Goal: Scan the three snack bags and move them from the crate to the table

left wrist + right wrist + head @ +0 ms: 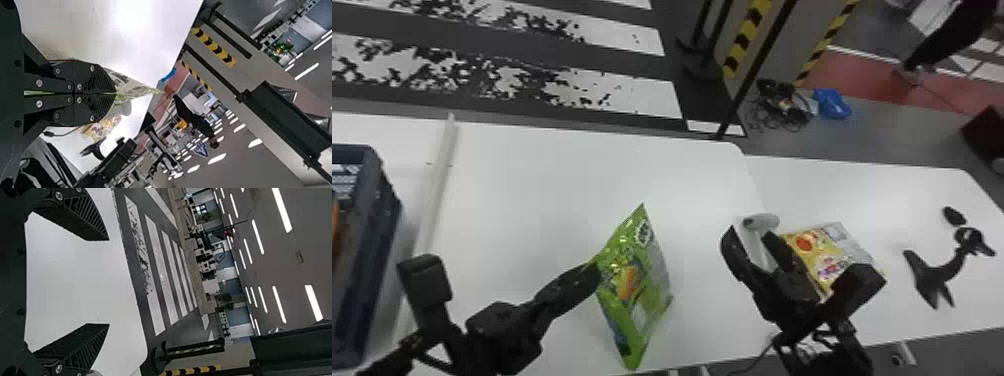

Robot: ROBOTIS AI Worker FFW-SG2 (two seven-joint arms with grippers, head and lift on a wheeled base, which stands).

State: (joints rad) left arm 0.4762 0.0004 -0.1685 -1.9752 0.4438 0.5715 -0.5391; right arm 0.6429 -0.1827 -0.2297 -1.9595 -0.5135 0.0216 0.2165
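Observation:
Pinched by its upper left edge, the green snack bag (632, 285) hangs over the middle of the white table from my left gripper (596, 269). In the left wrist view the fingers of my left gripper (116, 93) are together, the bag (135, 89) sticking out past them. My right gripper (751, 240) is open beside the grey-white scanner (762, 222); in the right wrist view, bare tabletop lies behind the gap of my right gripper (109, 282). A yellow snack bag (824, 255) lies beyond the right arm. The dark blue crate (374, 225) is at the far left, something orange inside.
White tables (542, 185) stand side by side, with a raised pale strip (439, 175) near the crate. On the right-hand table (902, 200) lie a black stand-like object (937, 275) and a small dark item (954, 215). A black pole (757, 70) rises behind the tables.

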